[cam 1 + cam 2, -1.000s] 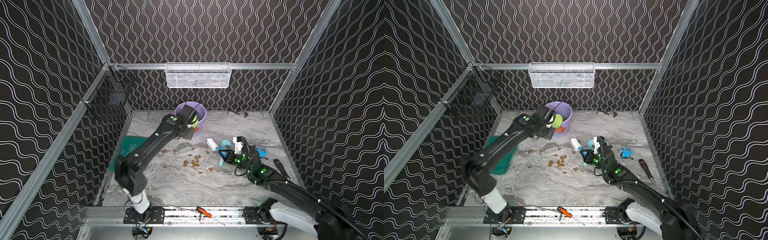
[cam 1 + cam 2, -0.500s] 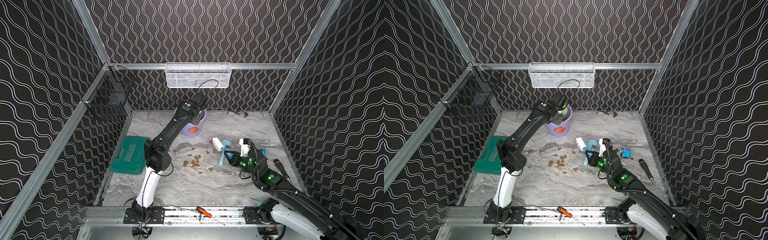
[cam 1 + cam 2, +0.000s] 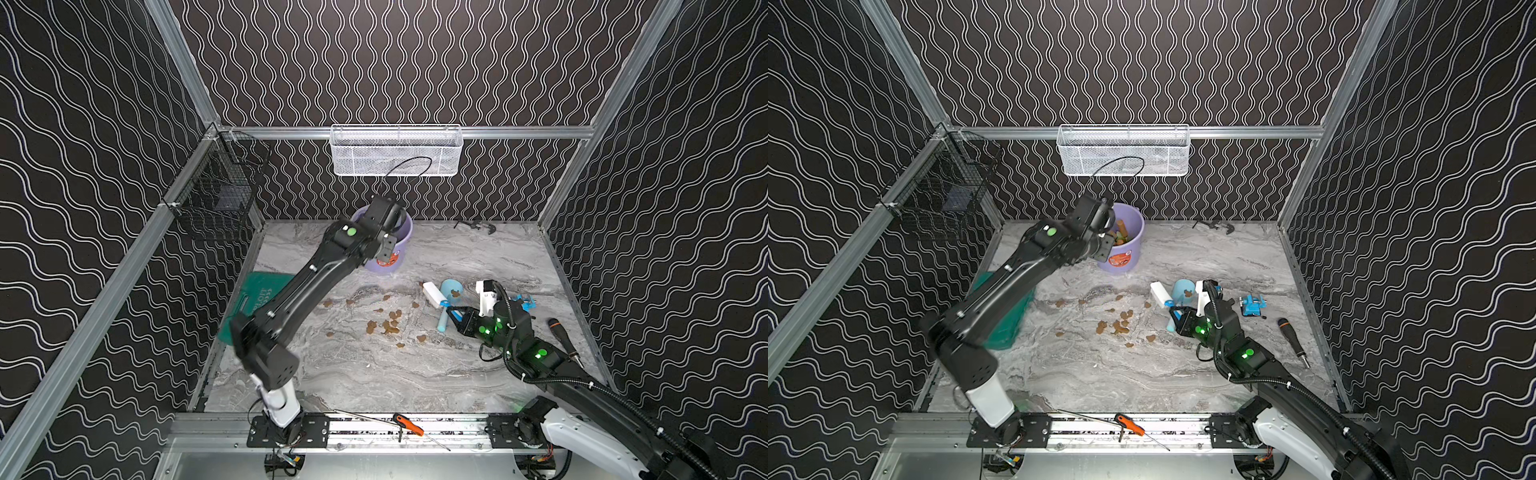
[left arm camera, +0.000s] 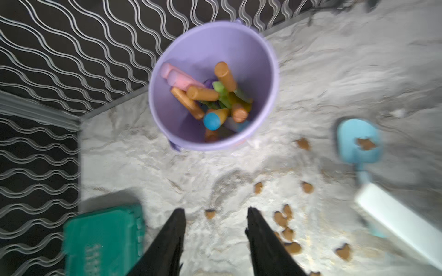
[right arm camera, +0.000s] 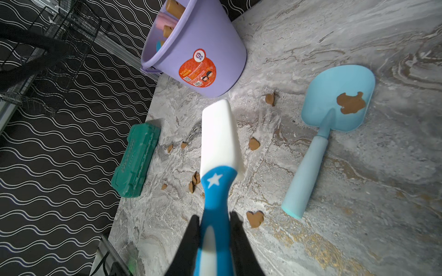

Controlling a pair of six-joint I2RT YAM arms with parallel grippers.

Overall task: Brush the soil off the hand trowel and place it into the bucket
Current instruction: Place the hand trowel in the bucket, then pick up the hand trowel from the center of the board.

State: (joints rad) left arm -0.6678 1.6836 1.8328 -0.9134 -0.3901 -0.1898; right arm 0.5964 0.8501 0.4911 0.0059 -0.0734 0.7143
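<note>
The light blue hand trowel [image 5: 334,100] lies flat on the marble table, seen in both top views [image 3: 451,291] [image 3: 1183,289]. A brown clump of soil [image 5: 351,102] sits on its blade, and more soil crumbs [image 3: 386,326] are scattered to its left. My right gripper [image 5: 213,219] is shut on the blue handle of a white-headed brush [image 5: 218,133], held just left of the trowel. The lavender bucket [image 3: 1125,257] stands at the back and holds several coloured tools. My left gripper [image 4: 215,215] hangs open and empty, above the table in front of the bucket [image 4: 215,47].
A green case [image 3: 257,291] lies by the left wall. A blue clamp [image 3: 1252,305] and a black-handled screwdriver [image 3: 1291,338] lie right of my right arm. A white mesh basket [image 3: 395,151] hangs on the back wall, a black wire basket [image 3: 220,195] on the left wall.
My left gripper held something green beside the bucket; it has since opened and is empty, and the left arm has risen a little. My right gripper with the brush shifted slightly right.
</note>
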